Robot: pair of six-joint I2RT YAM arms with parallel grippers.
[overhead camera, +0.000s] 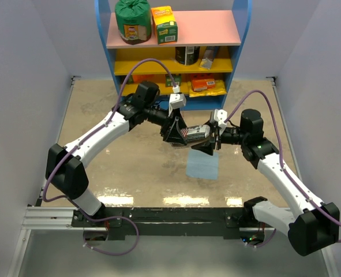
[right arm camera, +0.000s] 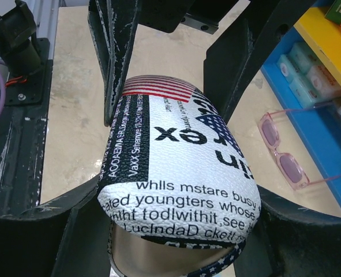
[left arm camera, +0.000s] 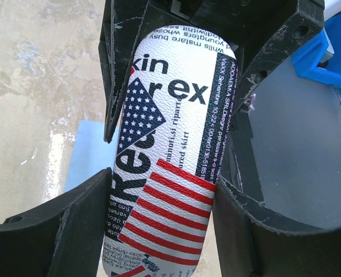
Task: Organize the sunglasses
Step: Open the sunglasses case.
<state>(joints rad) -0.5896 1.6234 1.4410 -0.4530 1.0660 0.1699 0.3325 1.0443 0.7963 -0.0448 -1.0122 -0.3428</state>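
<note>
Two white robot arms met above the middle of a tan table [overhead camera: 130, 167], sharing one flag-print pouch [overhead camera: 194, 134] in mid-air. The left gripper [overhead camera: 175, 134] gripped the pouch's left end and the right gripper [overhead camera: 213, 138] its right end. Each pair of jaws stood partly open, pressed against the pouch's sides. In the right wrist view, the pouch's mouth gaped slightly at the end nearest that camera, showing a pale lining.

The sunglasses [right arm camera: 283, 156] lay on the table just beside the blue foot of the shelf [overhead camera: 176, 52], far of the grippers. Neither gripper touched them, and their arms appeared unfolded.

The step looked like readying the pouch to receive the sunglasses. Doing it well likely meant one gripper holding the pouch steady with its mouth open. The other would let go and fetch the thin frame gently.

The shelf left little room on the far side, so an approach from the near side seemed safer. A blue cloth [overhead camera: 203, 165] lay flat below the pouch, with bare table to its left and right.
</note>
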